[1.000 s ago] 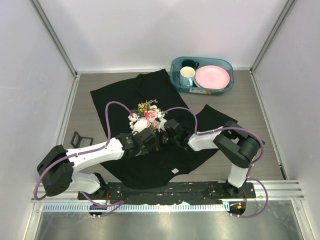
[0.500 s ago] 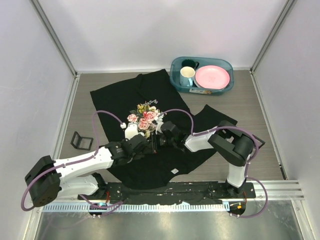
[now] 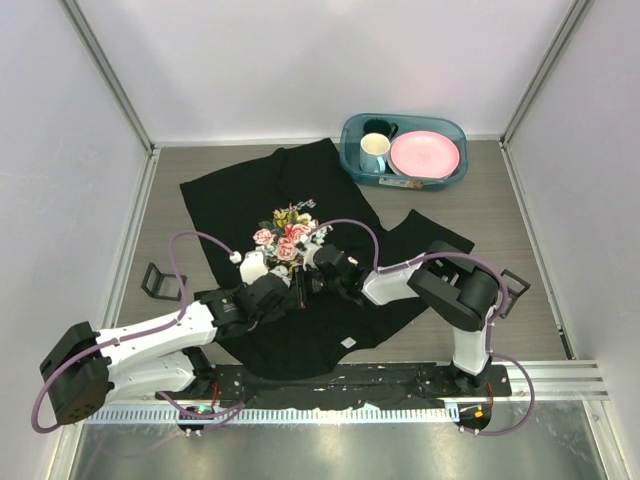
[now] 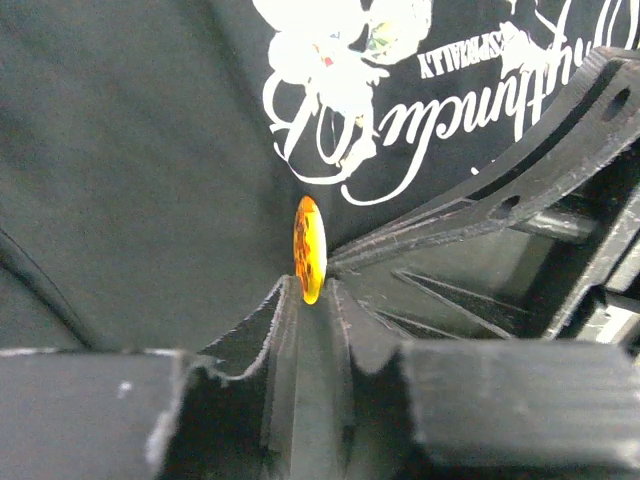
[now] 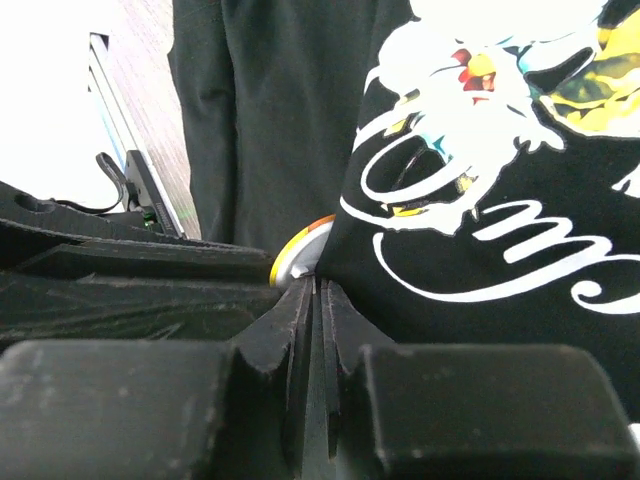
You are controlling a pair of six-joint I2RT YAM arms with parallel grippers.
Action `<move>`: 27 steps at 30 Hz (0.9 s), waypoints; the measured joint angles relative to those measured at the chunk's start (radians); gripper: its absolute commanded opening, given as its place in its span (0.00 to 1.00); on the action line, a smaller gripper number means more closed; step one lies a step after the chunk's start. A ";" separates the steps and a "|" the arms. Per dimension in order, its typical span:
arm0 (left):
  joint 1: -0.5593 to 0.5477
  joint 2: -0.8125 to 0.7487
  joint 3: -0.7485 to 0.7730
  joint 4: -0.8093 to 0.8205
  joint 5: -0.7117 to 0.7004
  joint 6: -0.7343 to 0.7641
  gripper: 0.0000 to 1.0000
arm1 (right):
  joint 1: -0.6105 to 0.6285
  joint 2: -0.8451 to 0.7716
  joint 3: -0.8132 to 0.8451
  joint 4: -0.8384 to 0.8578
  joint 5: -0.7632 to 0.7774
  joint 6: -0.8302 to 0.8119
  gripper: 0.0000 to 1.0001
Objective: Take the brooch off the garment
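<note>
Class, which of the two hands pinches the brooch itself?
The left hand: the orange brooch stands edge-on between its fingertips; the right hand pinches the garment beside it.

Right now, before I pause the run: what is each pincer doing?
Left pincer: closed on the brooch.
Right pincer: closed, pinching the garment.

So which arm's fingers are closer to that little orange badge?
Left. The left fingers pinch the brooch edge-on; the right fingers close on the garment just beside it.
</note>
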 measured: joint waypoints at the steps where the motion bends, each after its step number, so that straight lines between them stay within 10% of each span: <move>1: 0.000 0.000 0.000 -0.001 0.002 -0.004 0.37 | 0.000 0.003 0.000 0.001 0.001 0.002 0.13; 10: 0.002 -0.081 -0.018 -0.008 0.005 -0.061 0.61 | 0.005 0.019 0.000 0.008 0.002 0.003 0.09; 27: 0.125 -0.045 -0.025 0.014 0.039 -0.022 0.44 | 0.014 0.019 0.003 0.009 0.005 0.006 0.07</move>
